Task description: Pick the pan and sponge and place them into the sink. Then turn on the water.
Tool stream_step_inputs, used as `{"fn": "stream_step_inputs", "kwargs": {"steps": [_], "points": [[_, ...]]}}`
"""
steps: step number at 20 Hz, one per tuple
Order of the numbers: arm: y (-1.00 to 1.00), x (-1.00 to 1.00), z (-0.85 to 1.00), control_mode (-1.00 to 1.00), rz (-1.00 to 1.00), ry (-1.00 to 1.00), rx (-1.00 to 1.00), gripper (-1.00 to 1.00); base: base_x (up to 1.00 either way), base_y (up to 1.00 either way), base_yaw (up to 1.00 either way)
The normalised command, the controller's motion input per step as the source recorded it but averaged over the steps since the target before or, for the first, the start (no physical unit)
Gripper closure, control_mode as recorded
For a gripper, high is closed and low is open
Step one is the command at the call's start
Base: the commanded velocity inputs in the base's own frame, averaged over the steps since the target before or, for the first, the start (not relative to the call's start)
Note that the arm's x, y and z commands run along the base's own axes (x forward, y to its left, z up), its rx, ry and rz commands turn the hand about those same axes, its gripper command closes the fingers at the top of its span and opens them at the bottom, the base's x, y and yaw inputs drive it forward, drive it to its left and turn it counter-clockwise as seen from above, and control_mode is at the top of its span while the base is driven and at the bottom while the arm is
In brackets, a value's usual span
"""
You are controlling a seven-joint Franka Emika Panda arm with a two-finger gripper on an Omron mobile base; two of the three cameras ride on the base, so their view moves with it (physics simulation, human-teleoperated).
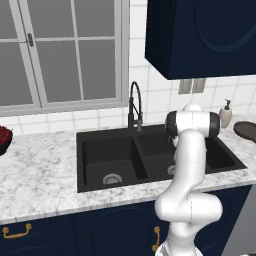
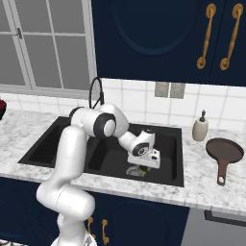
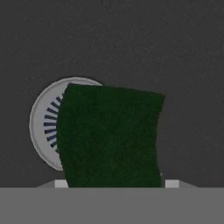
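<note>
Kitchen's got a white marbled surface [image 2: 29, 132] under a window, with the black double sink [image 2: 174, 144] sunk into it. We've got the gripper [image 2: 138, 169] down low in the right basin, fingers about half open and pinched on the sponge [image 3: 109, 135], dark green top facing the hand camera, right above the silver drain [image 3: 43, 124]. Holding it low should mean a short drop. The pan [image 2: 224, 152] sits on the surface right of the sink, beside the soap dispenser [image 2: 200, 127]. It's probably next, then the faucet [image 1: 135, 107].

We stand in a kitchen: black double-basin sink [image 1: 95, 136] in a marble bench [image 1: 40, 170], navy cabinets [image 2: 158, 38], tiled wall [image 2: 144, 98].
</note>
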Motion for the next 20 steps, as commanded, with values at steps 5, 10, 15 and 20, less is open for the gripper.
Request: {"fn": "stream_step_inputs", "kwargs": {"steps": [5,10,15,20], "points": [[0.00,0.18,-0.44,-1.00,0.00,-0.04,0.00,1.00,0.00,0.00,0.00],[0.00,0.20,-0.34,-1.00,0.00,0.00,0.00,1.00,0.00,0.00,0.00],[0.00,0.14,-0.19,-1.00,0.00,0.00,0.00,-1.00,0.00,0.00,0.00],[0.00,0.01,0.00,-1.00,0.00,0.01,0.00,-1.00,0.00,0.00,0.00]]}}
